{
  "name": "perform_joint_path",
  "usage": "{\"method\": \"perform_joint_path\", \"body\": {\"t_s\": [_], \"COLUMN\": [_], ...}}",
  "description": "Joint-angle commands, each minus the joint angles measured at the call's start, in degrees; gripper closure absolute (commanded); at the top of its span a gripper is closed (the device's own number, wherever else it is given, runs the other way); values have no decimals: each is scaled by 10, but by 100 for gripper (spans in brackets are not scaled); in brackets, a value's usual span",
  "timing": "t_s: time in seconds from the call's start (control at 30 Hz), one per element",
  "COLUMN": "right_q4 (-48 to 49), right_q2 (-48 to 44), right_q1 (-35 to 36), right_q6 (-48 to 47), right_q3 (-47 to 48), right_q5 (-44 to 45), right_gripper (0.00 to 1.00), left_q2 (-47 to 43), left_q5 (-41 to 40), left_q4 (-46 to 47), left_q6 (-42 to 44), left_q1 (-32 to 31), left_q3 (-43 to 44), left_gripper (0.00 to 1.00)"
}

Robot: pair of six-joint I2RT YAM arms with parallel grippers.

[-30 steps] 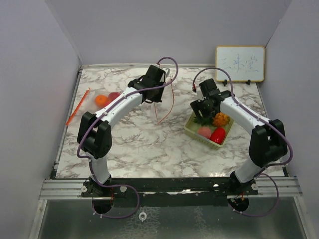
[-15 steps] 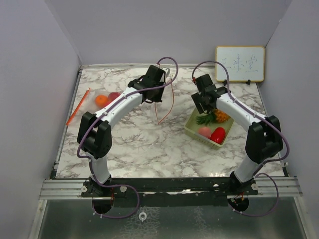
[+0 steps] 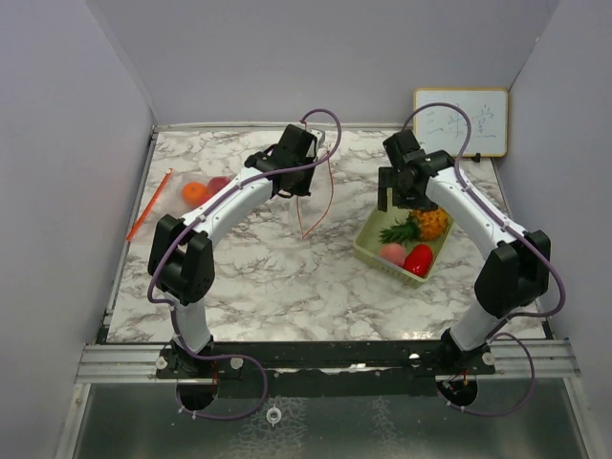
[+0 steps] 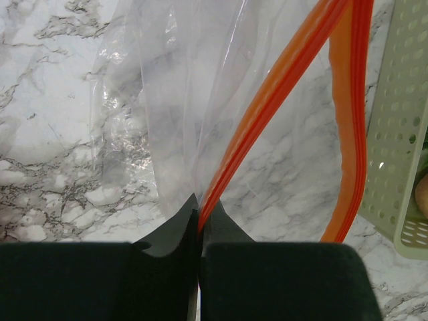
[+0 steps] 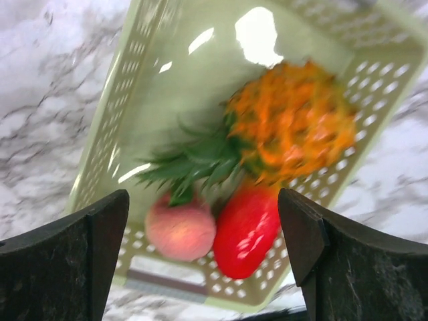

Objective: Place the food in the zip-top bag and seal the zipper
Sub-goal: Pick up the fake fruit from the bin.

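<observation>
While the left claw (image 4: 199, 217) stands pinched together on the orange zipper (image 4: 267, 100) of the zip-top bag (image 4: 167, 100), holding it above the desk (image 3: 258, 268), the right claw (image 5: 200, 207) hangs spread wide over the basket (image 5: 134, 87) at the right. The food there is a pineapple (image 5: 294, 127), a peach (image 5: 180, 231) and a red pepper (image 5: 244, 231).

Step judged: fetching food.

Next: descend on one piece, close, carry it left.

A second ago this claw sat nearer and narrower.

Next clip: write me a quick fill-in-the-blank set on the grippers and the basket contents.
1. The left gripper is shut on the bag's ____ zipper strip.
2. The right gripper has its jaws ____ above the basket.
3. The basket holds a pineapple, a peach and a red ____.
Missing words: orange; open; pepper.
</observation>
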Motion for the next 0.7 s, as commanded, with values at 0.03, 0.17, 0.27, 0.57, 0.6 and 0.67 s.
{"method": "perform_joint_path", "body": {"t_s": [0.03,0.17,0.27,0.57,0.6,0.67], "right_q4": [-66,-44,-6,75,83,102], "right_q2": [-47,-92,-113,-47,-40,-30], "right_q1": [-1,-1,-1,-5,-6,-11], "right_q6": [159,227,306,449,456,462], "right_q3": [-72,-128,-171,-167,-162,-152], "right_q5": [-140,-145,-117,-4,5,12], "right_gripper": [11,14,16,18,18,18], "left_q2": [-14,-8,-3,-11,-15,-22], "left_q5": [22,33,46,76,75,73], "left_q4": [17,21,23,33,33,33], "left_q6": [10,10,9,3,3,7], "left_q1": [3,3,3,3,3,3], "left_q3": [-7,-10,-10,-14,-17,-22], "left_gripper": [100,100,100,100,100,100]}}
